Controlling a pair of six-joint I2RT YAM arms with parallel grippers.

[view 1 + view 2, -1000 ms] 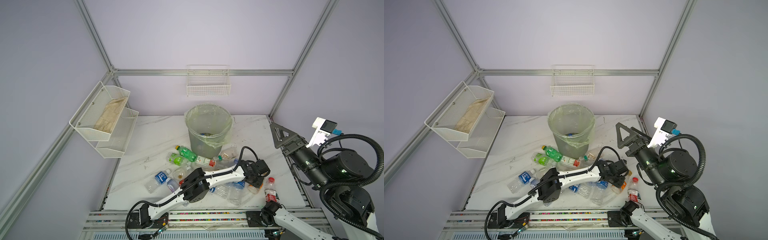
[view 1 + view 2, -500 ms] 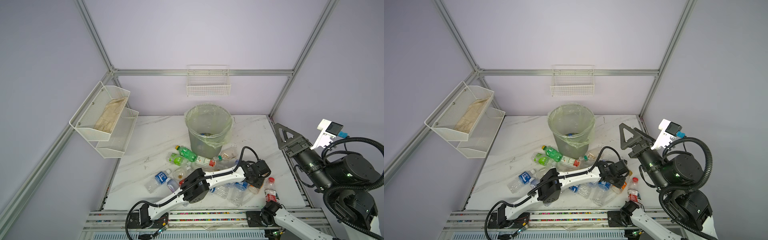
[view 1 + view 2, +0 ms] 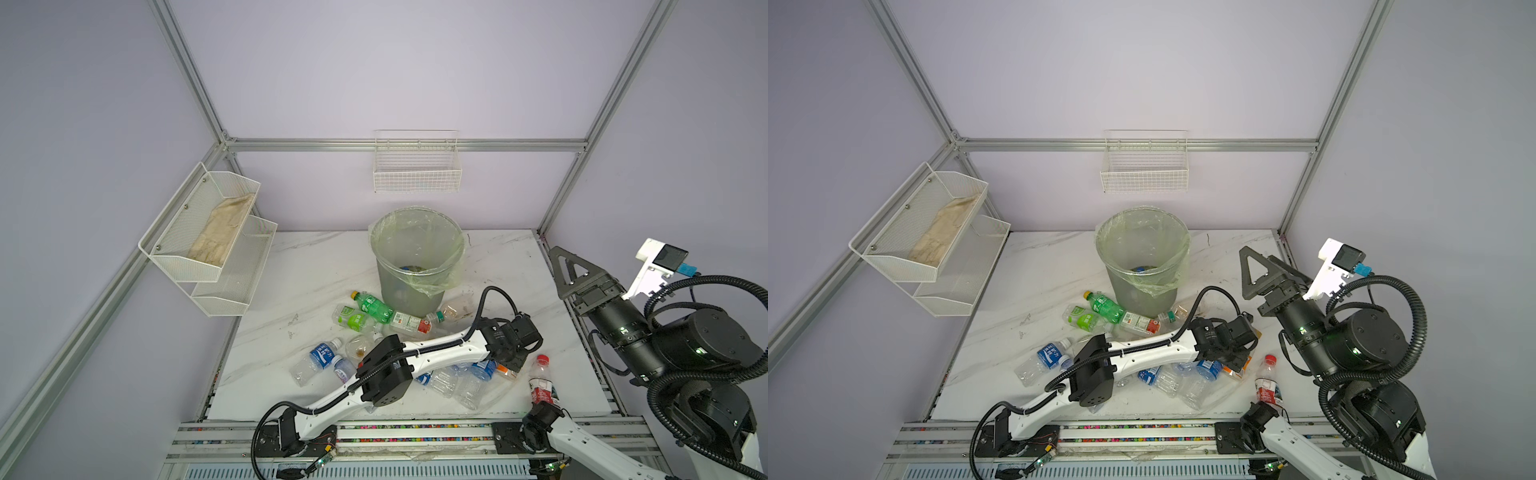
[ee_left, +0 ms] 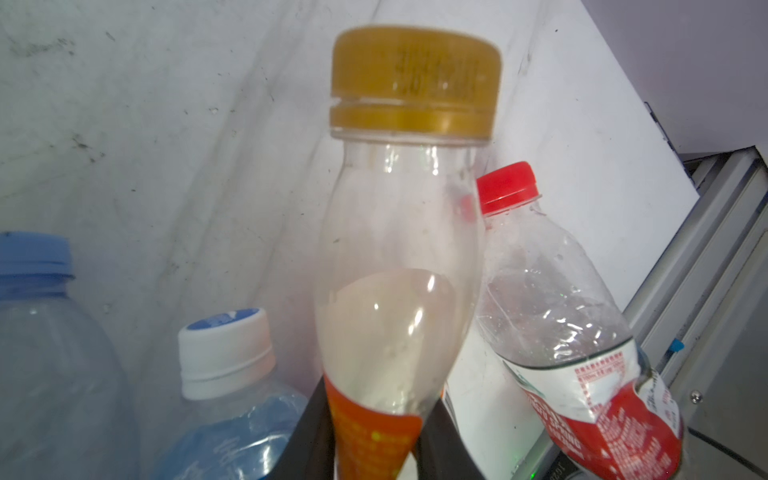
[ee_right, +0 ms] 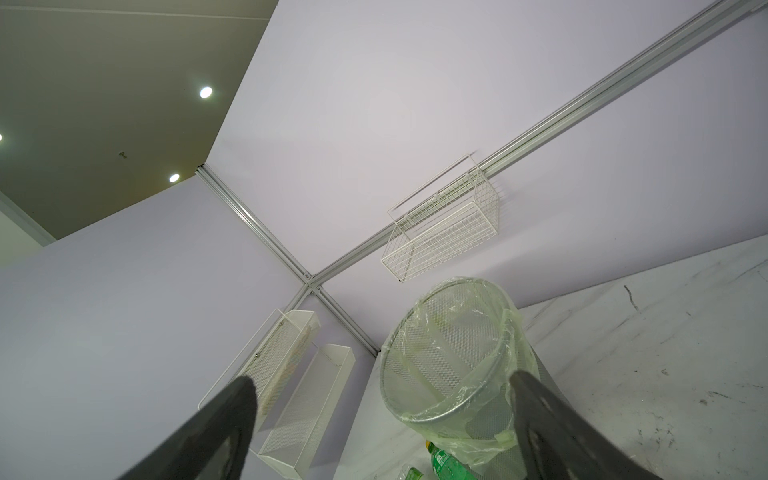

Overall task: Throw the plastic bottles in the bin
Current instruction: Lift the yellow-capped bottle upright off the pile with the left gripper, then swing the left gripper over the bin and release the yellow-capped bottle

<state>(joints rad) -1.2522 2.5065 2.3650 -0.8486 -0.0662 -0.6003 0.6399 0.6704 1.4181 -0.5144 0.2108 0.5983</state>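
Observation:
My left gripper (image 4: pixel 374 440) is shut on the orange-labelled part of a clear plastic bottle (image 4: pixel 395 249) with a mustard-yellow cap. In both top views that gripper (image 3: pixel 513 361) (image 3: pixel 1235 360) is low over the front right of the table. A red-capped bottle (image 3: pixel 540 380) (image 4: pixel 552 311) lies just beside it. Several more bottles lie around: a green one (image 3: pixel 372 305), a blue-labelled one (image 3: pixel 322 357), and clear ones (image 3: pixel 461 380). The bin (image 3: pixel 399 291) (image 3: pixel 1133 291) (image 5: pixel 490 424) stands behind them. My right gripper (image 3: pixel 1260 255) (image 5: pixel 380 380) is raised at the right, open and empty.
A two-tier white mesh shelf (image 3: pixel 199 232) holding a beige cloth hangs on the left wall. A white wire basket (image 3: pixel 417 174) hangs on the back wall above the bin. The left arm (image 3: pixel 415 357) lies across the bottle pile. The metal rail (image 3: pixel 415 432) runs along the table's front edge.
My left gripper's jaws have closed a little tighter on the orange-labelled bottle. The right arm has drifted slightly to the right, still open.

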